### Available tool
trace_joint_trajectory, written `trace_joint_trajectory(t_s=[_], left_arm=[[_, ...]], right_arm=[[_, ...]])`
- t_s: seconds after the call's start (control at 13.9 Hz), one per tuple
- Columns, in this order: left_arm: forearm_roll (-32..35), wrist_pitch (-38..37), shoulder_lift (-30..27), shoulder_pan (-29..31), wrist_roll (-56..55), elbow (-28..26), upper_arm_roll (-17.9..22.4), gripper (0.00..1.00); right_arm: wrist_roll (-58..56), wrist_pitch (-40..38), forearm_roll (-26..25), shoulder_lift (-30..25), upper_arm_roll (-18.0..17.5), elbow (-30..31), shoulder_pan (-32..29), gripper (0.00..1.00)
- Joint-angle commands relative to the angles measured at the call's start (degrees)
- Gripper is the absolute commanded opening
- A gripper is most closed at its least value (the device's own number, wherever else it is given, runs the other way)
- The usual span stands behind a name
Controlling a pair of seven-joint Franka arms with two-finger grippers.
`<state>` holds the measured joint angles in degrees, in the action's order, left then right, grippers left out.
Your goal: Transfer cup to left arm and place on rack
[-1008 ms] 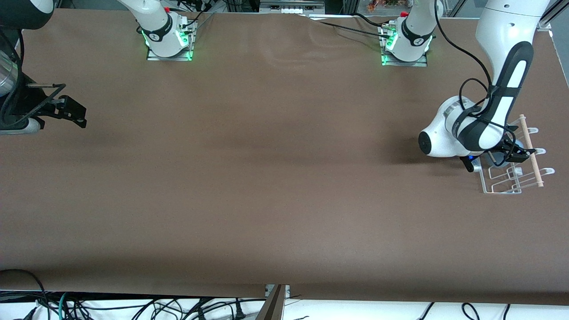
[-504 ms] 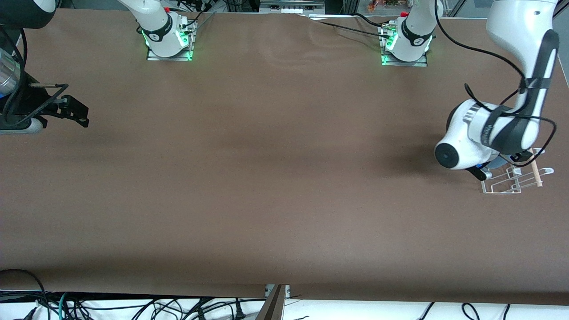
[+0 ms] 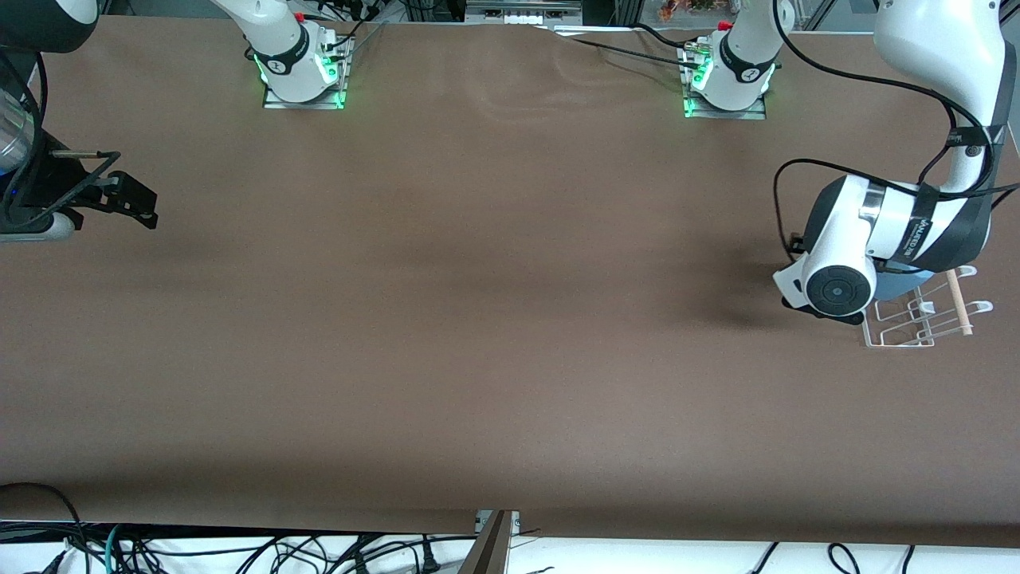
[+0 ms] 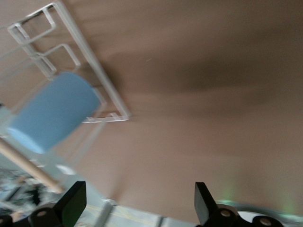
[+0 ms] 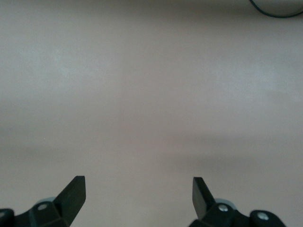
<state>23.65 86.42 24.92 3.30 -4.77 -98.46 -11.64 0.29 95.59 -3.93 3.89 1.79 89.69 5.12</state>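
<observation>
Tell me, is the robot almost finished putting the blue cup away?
Nearly. The cup already sits on the rack, and the left hand is open with nothing between its fingers, so the pass between arms and the drop-off look done. Nothing is being held now. The right hand is open too, waiting over bare table at its own end. All that seems left is for the left arm to pull away.

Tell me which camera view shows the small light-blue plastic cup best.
The left wrist view: the small light-blue plastic cup shows whole there, on the white wire rack. The front view shows only a blue sliver under the left arm. The right wrist view shows none.
</observation>
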Motion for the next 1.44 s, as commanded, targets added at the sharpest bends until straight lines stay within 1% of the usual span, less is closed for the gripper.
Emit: trace_joint_trajectory(t_s=[0.0,0.22,0.29,0.36,0.43,0.5,0.58,0.65,0.72,0.79,0.86,0.94,1.01,1.37], left_arm=[[-11.04,-2.14,-0.31,-0.58,-3.22,9.14,0.21,1.00],[-19.93,-1.78,-0.31,0.48,-2.61,19.86,0.30,1.00],[-22.05,-0.91,-1.18,0.48,-2.52,21.46,0.91,1.00],[-23.20,-0.03,-3.89,0.65,-2.52,21.91,1.79,1.00],[-25.21,1.02,-6.35,1.96,-2.44,21.22,2.06,1.00],[-27.15,3.90,-10.21,2.32,-2.96,19.90,2.06,1.00],[-27.34,5.84,-14.51,2.24,-2.44,15.80,2.06,1.00],[-27.43,8.73,-18.90,2.24,-2.52,10.89,2.06,1.00],[-27.43,13.20,-22.51,2.15,-2.70,4.66,2.15,1.00],[-27.34,17.25,-24.55,1.28,-2.53,-0.71,2.41,1.00],[-27.17,19.38,-25.01,-1.60,-2.61,-3.98,5.02,1.00],[-27.17,19.49,-25.18,-4.76,-2.35,-4.80,8.70,1.00],[-27.17,19.49,-25.19,-5.66,-2.35,-4.72,10.04,1.00],[-27.08,19.14,-25.01,-6.11,-2.52,-4.37,10.23,1.00]], right_arm=[[0.59,-0.31,0.15,-0.29,-0.74,-0.48,-0.81,1.00],[0.59,-0.31,0.15,-0.20,-0.74,-0.57,-0.81,1.00],[0.67,-0.31,0.15,-0.11,-0.74,-0.57,-0.72,1.00],[0.67,-0.31,0.15,-0.11,-0.82,-0.57,-0.72,1.00],[0.93,-0.23,0.07,-0.11,-0.91,-0.57,-0.46,1.00],[0.94,-0.23,0.07,0.06,-1.00,-0.57,-0.46,1.00],[1.02,-0.23,0.15,0.06,-0.91,-0.66,-0.46,1.00],[1.20,-0.23,0.15,0.06,-0.91,-0.75,-0.46,1.00],[1.20,-0.23,0.15,0.15,-0.91,-1.01,-0.46,1.00],[1.20,-0.23,0.15,0.15,-0.91,-1.01,-0.46,1.00],[1.29,-0.23,0.15,0.15,-1.00,-1.10,-0.46,1.00],[1.29,-0.23,0.15,0.15,-1.09,-1.10,-0.37,1.00],[1.29,-0.23,0.15,0.15,-1.09,-1.36,-0.37,1.00],[1.29,-0.23,0.15,0.24,-1.00,-1.45,-0.46,1.00]])
